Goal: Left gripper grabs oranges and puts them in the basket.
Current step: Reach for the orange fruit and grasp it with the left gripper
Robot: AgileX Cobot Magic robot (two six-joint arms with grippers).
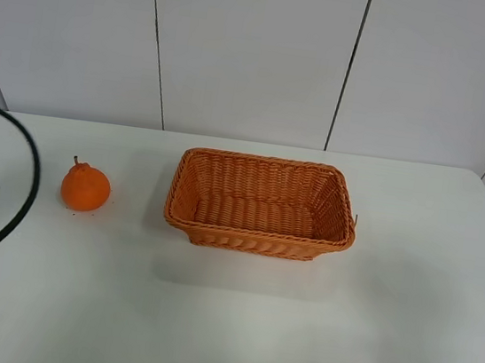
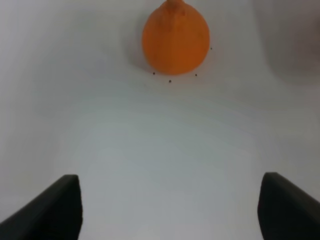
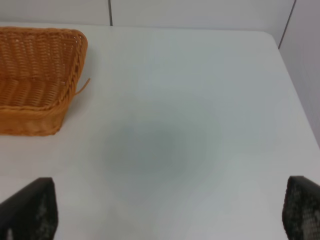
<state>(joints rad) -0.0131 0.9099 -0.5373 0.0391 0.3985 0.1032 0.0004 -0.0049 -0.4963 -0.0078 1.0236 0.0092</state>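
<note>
One orange (image 1: 86, 188) sits on the white table (image 1: 294, 332) with its knob and short stem pointing up. It lies to the left of the basket (image 1: 258, 235), outside it and apart from it, with bare tabletop between the two. In the left wrist view, four small dark specks (image 2: 170, 81) dot the table just beside the fruit.

There is one basket, woven and rectangular, standing upright near the middle of the table. A loose wicker strand (image 3: 83, 86) sticks out at its right end.

The left gripper (image 2: 170, 179) shows two dark fingers (image 2: 50, 210), spread wide with only table between them. The orange lies ahead of these jaws, roughly in line with the gap and well apart from both fingers, touched by neither. In the high view only a dark part of this arm shows at the left edge, near the orange, with one black cable (image 1: 26, 198) looping past it.

The right gripper (image 3: 171, 182) also has its two fingers spread wide. They hang over bare table to the right of the basket, gripping nothing.
</note>
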